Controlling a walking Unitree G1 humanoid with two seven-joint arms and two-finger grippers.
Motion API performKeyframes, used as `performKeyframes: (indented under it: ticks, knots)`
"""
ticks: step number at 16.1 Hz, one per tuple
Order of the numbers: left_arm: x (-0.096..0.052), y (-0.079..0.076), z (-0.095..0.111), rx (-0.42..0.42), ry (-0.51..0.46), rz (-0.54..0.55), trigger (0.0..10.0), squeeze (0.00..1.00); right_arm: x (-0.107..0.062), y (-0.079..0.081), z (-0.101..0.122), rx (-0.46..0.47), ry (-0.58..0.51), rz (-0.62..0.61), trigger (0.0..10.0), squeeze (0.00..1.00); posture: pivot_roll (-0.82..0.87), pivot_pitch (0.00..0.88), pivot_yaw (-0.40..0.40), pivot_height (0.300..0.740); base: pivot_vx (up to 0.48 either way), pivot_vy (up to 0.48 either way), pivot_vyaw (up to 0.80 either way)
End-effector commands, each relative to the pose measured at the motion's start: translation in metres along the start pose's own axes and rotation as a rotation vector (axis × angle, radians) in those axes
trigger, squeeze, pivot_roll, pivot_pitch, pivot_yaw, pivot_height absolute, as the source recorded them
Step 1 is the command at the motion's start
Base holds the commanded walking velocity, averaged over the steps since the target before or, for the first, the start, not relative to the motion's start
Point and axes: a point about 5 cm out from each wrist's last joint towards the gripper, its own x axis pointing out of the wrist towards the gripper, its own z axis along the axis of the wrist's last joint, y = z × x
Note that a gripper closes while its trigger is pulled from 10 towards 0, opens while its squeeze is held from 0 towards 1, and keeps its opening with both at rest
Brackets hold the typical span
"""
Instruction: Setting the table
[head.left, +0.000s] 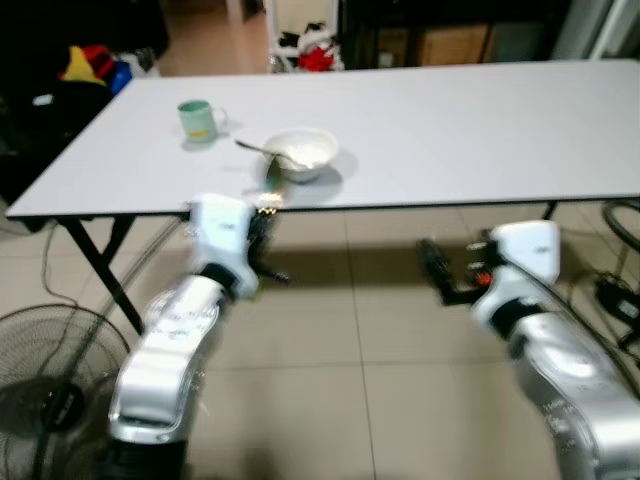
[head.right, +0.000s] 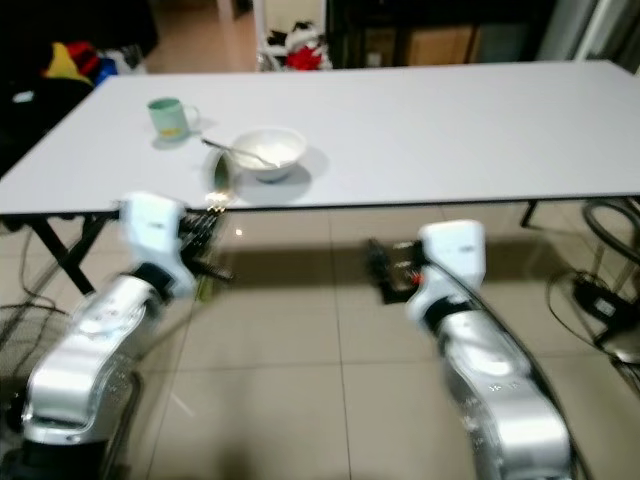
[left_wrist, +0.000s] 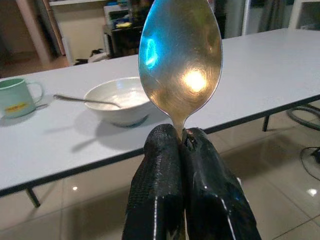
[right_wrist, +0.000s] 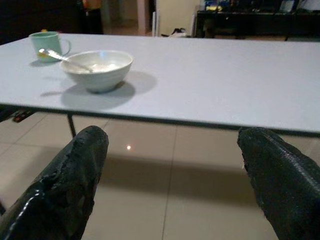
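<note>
Nearest, the left pincer (left_wrist: 182, 145) was clamped on a spoon (left_wrist: 181, 60) held upright in front of the table (head.left: 450, 120) edge, while the right pincer (right_wrist: 170, 185) hung with fingers spread wide. Farther, a white bowl (head.left: 300, 153) with a second spoon (head.left: 256, 149) sat on the table, a green mug (head.left: 198, 120) beyond.

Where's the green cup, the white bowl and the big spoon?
green cup (head.left: 197, 120), left eye view, its side.
white bowl (head.left: 300, 154), left eye view, its inside.
big spoon (left_wrist: 180, 60), left wrist view, its scoop.
</note>
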Motion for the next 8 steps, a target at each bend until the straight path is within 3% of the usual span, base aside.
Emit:
performKeyframes:
  ticks: [1,8]
  knots:
    - [-0.003,0.012,0.003,0.021,-0.005,0.047,10.0,0.00,0.002,0.008,0.004,0.008,-0.022,0.033,10.0,0.00,0.04,0.000,0.054,0.740,0.390,0.000,0.00]
    - [-0.024,0.027,-0.011,0.032,0.061,0.082,10.0,0.00,0.005,0.007,0.008,-0.030,-0.081,0.028,10.0,0.00,0.05,0.000,0.046,0.740,0.391,0.000,0.00]
